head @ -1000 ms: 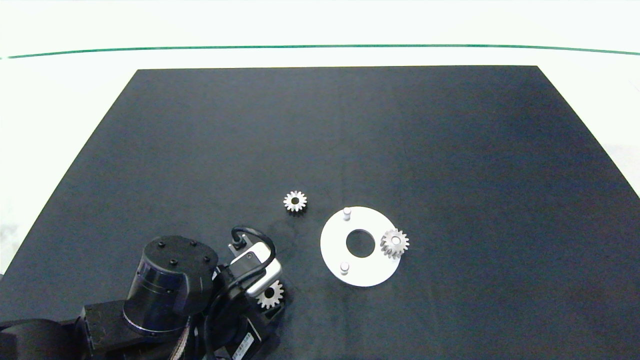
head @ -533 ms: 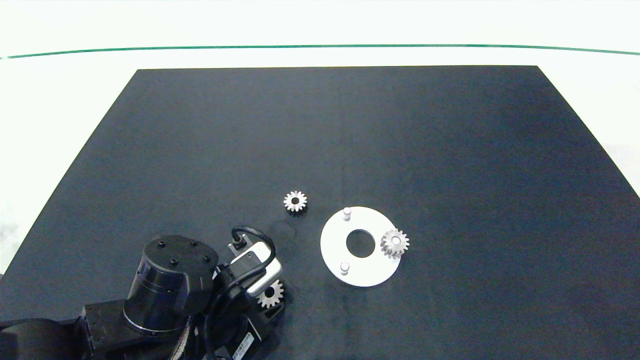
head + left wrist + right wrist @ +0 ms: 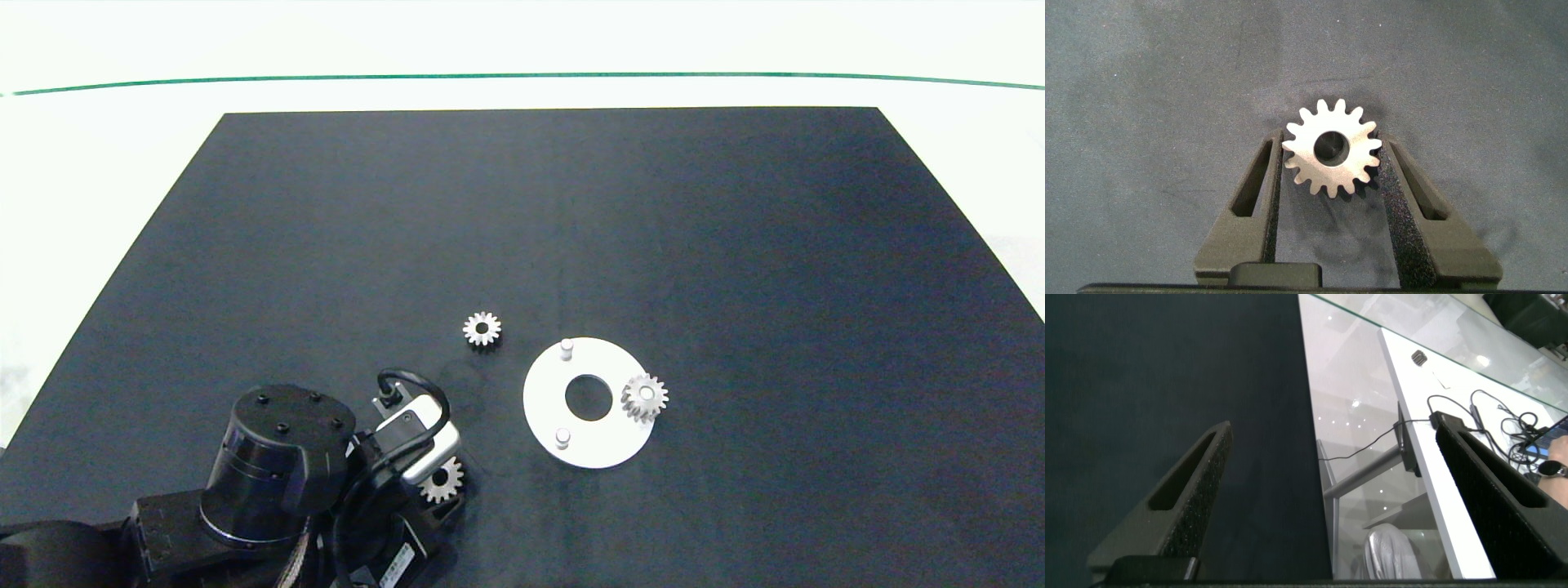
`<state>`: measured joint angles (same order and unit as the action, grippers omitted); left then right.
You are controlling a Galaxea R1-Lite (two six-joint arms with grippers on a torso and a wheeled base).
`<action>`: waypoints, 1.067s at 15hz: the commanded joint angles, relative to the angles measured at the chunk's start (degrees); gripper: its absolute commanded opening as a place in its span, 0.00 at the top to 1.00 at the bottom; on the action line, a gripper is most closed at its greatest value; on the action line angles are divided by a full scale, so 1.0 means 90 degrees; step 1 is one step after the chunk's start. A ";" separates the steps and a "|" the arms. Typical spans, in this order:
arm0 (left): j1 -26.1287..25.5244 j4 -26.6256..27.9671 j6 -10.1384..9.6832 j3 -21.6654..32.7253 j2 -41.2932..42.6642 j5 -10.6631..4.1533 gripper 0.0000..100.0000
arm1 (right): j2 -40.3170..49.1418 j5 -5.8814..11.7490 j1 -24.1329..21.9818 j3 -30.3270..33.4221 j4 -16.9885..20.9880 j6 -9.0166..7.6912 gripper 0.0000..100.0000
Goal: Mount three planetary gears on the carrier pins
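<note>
My left gripper [image 3: 1331,151] is at the mat's near left, shut on a planetary gear [image 3: 1333,149], with one finger against the teeth on each side. In the head view this gear [image 3: 441,480] shows just beside the wrist camera. A second gear [image 3: 482,328] lies flat and loose on the mat, up and to the left of the white disc [image 3: 543,400]. The third gear [image 3: 644,397] sits on the disc's right-hand pin. Two carrier pins [image 3: 566,349] [image 3: 562,437] stand bare. My right gripper [image 3: 1333,423] is open, off the mat's side and outside the head view.
The black mat [image 3: 735,245] covers most of the white table. The left arm's dark body [image 3: 277,457] fills the near left corner. Past the mat's edge, the right wrist view shows a white tabletop strip with cables [image 3: 1490,408].
Almost nothing differs. The left arm has shifted very slightly, and the gear stays between its fingers. The disc and the other two gears have not moved.
</note>
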<state>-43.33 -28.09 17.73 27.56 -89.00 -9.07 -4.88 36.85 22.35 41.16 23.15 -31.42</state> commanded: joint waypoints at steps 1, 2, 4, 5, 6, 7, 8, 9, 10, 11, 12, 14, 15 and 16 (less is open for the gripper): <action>-0.0040 -0.0024 -0.0007 -0.0045 0.0075 -0.0008 0.93 | 0.0054 0.0017 0.0007 -0.0413 0.0016 0.0200 0.00; -0.0040 -0.0014 -0.0007 -0.0055 0.0133 -0.0008 0.93 | 0.0063 0.0017 0.0007 -0.0491 0.0016 0.0229 0.00; -0.0137 -0.0004 -0.0016 -0.0113 0.0358 -0.0008 0.93 | 0.0073 0.0017 -0.0002 -0.0569 0.0016 0.0239 0.00; -0.0264 0.0006 -0.0124 -0.0074 0.0495 -0.0037 0.93 | 0.0093 0.0026 -0.0002 -0.0588 0.0016 0.0239 0.00; -0.0479 0.0015 -0.0260 0.0004 0.0553 -0.0076 0.93 | 0.0102 0.0026 -0.0012 -0.0618 0.0016 0.0239 0.00; -0.0626 0.0025 -0.0290 0.0141 0.0563 -0.0115 0.93 | 0.0112 0.0026 -0.0012 -0.0618 0.0016 0.0239 0.00; -0.0811 0.0054 -0.0280 0.0287 0.0544 -0.0272 0.93 | 0.0112 0.0026 -0.0012 -0.0618 0.0016 0.0239 0.00; -0.0997 0.0093 -0.0270 0.0473 0.0446 -0.0545 0.93 | 0.0102 0.0026 -0.0012 -0.0618 0.0016 0.0239 0.00; -0.1055 0.0211 -0.0202 0.0717 0.0309 -0.0662 0.93 | 0.0102 0.0026 -0.0022 -0.0618 0.0016 0.0229 0.00; -0.1124 0.0474 -0.0094 0.1000 0.0221 -0.0672 0.93 | 0.0102 0.0026 -0.0012 -0.0618 0.0016 0.0229 0.00; -0.1182 0.0816 -0.0046 0.1303 0.0182 -0.0682 0.93 | 0.0102 0.0026 -0.0012 -0.0618 0.0016 0.0239 0.00; -0.1309 0.1402 -0.0026 0.1898 -0.0052 -0.0867 0.93 | 0.0102 0.0026 -0.0012 -0.0618 0.0016 0.0229 0.00; -0.1319 0.1431 0.0003 0.2113 -0.0189 -0.0945 0.93 | 0.0093 0.0026 -0.0012 -0.0618 0.0016 0.0229 0.00; -0.1319 0.1451 0.0023 0.2299 -0.0306 -0.0955 0.93 | 0.0102 0.0026 -0.0012 -0.0618 0.0016 0.0229 0.00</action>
<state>-54.82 -15.24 17.73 45.73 -89.16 -17.34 -3.94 36.88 22.24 35.58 23.17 -29.14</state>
